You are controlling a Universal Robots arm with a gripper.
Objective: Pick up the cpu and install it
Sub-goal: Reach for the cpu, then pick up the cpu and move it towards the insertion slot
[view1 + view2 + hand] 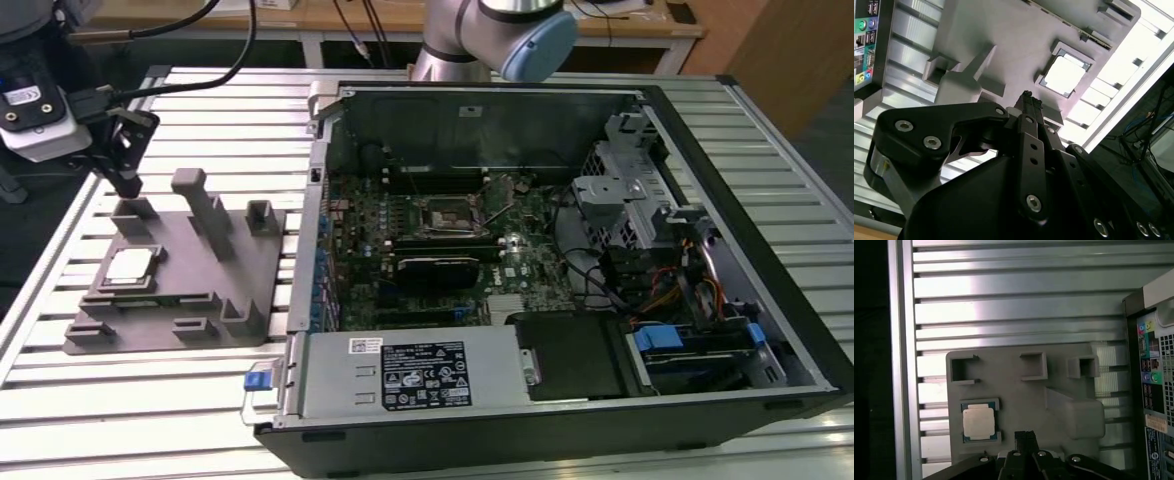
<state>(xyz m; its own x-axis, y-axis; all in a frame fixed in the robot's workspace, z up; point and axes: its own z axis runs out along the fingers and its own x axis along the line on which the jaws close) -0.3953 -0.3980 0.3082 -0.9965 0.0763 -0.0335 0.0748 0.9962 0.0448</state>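
The cpu (130, 266), a small square chip with a pale metal top, lies flat in a recess of the grey fixture (200, 295) at the exterior view's left. My gripper (128, 185) hangs above the fixture's far end, apart from the chip, its two black fingers pressed together and empty. Both wrist views show the cpu (1065, 75) (978, 422) a short way to the side of the gripper (1027, 98) (1025, 434). The open socket (447, 213) sits on the motherboard (358, 300) inside the computer case.
The open computer case (694, 120) lies on its side on the slatted aluminium table (200, 100), right of the fixture, with a power supply (427, 370) at its near end and drive cages and cables on the right. Upright blocks (200, 195) rise from the fixture.
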